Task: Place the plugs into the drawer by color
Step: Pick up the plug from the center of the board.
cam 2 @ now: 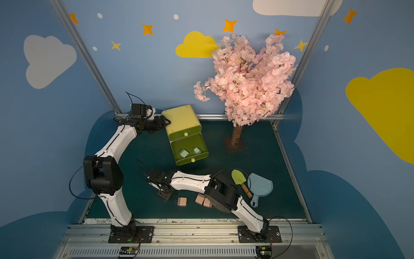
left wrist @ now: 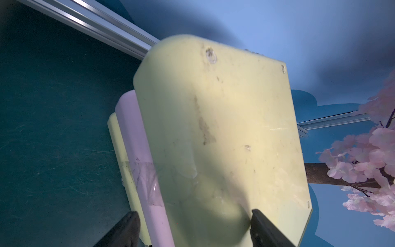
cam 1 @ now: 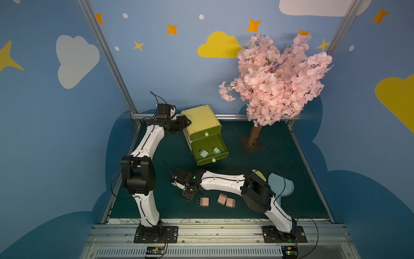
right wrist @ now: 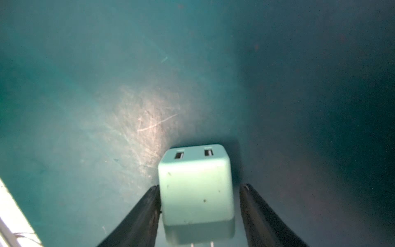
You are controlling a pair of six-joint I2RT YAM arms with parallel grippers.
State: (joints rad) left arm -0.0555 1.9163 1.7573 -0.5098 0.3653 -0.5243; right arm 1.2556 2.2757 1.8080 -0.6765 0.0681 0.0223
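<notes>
- Pastel green rounded-cube plastic plug (right wrist: 195, 192): likely light, rigid, slick; grip the flat sides.
- Right gripper (right wrist: 200, 187) jaws straddle it, unclamped.
- Left gripper (left wrist: 194, 213) jaws are open at yellow-green plastic drawer chest (left wrist: 213, 117).

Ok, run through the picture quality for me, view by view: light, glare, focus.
Right wrist view: a glare patch on the mat shows up its scratches, one side of the frame falls dark, and the green plug goes soft at its near end. Left wrist view: the drawer fills the middle of the frame, slightly blurred, shadow across part of its top. Both top views: dim floor, fairly sharp, blossom tree brightest.
</notes>
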